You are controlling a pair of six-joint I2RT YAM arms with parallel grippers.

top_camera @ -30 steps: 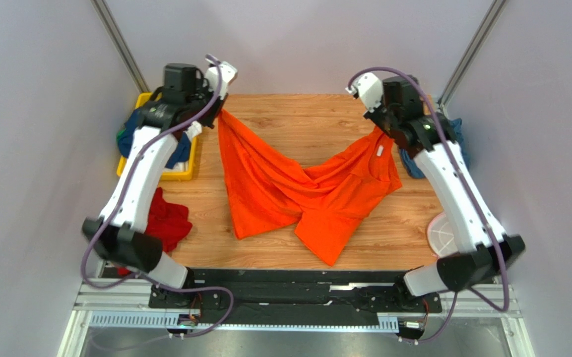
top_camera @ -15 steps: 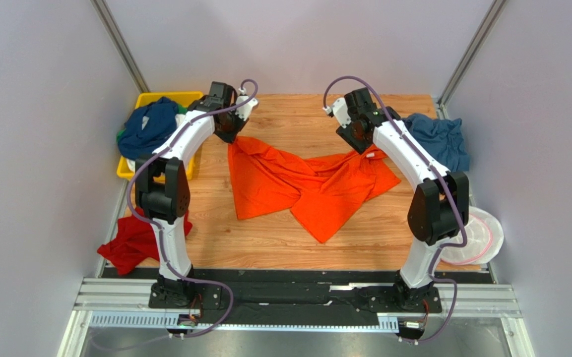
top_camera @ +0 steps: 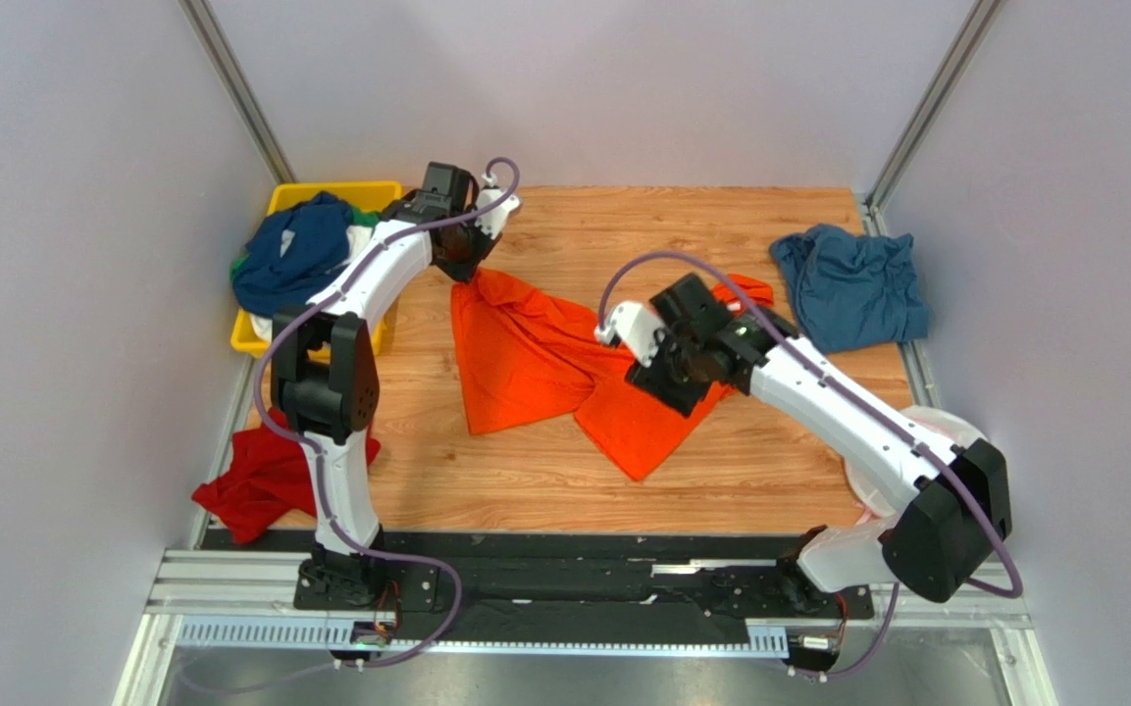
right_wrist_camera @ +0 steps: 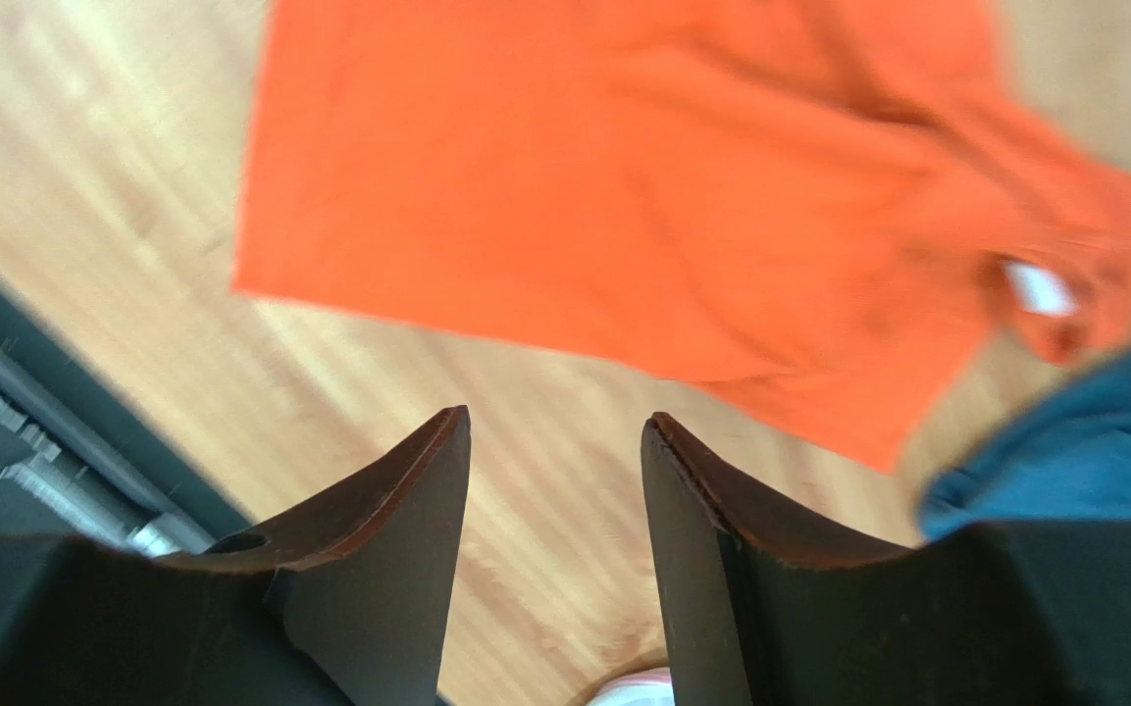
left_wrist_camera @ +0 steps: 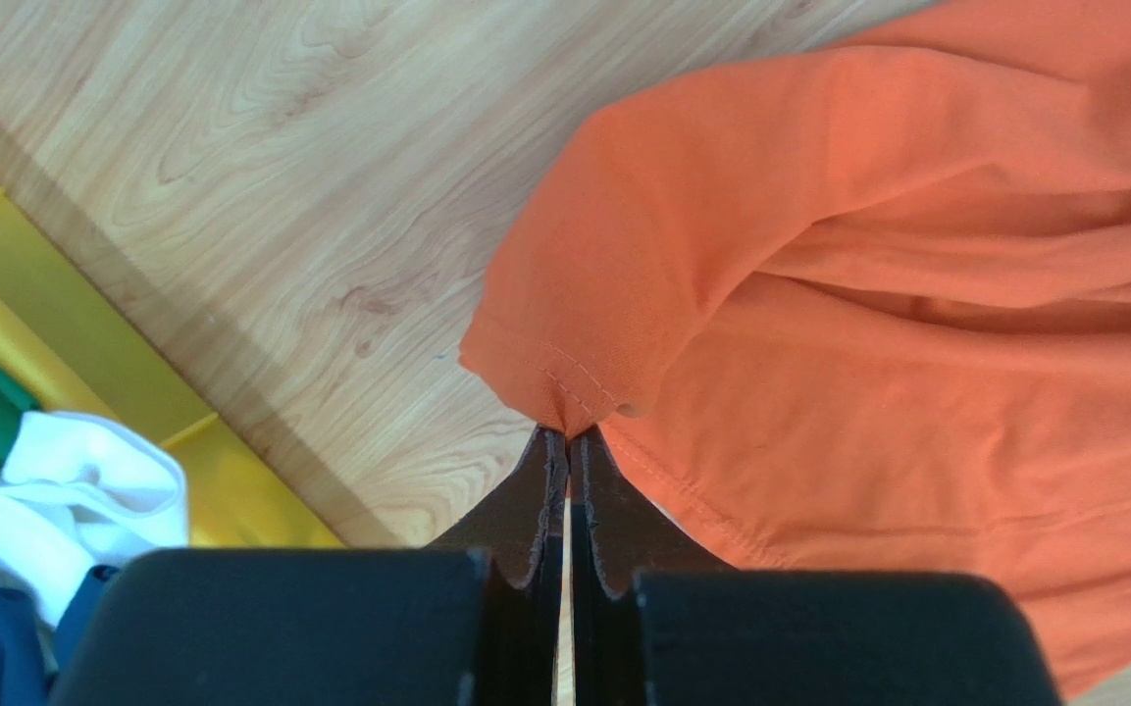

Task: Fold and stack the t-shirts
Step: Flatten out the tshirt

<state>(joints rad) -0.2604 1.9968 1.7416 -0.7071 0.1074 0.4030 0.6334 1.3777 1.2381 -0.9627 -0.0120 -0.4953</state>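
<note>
T-shirt [top_camera: 527, 353], orange, corner pinched by left fingers [left_wrist_camera: 539, 503], right fingers [right_wrist_camera: 402, 515] parted.

Wooden counter [top_camera: 586, 228] observed from above. Orange t-shirt [top_camera: 527, 353] is spread crumpled across the centre. Steel-blue t-shirt [top_camera: 851, 287] is bunched at 2 o'clock. Yellow tray [top_camera: 357, 189] is set at the 10 o'clock edge. Red t-shirt [top_camera: 254, 478] is heaped at 8 o'clock, partly overhanging. White-and-pink disc [top_camera: 863, 489] is noted at 4 o'clock, largely hidden.
</note>
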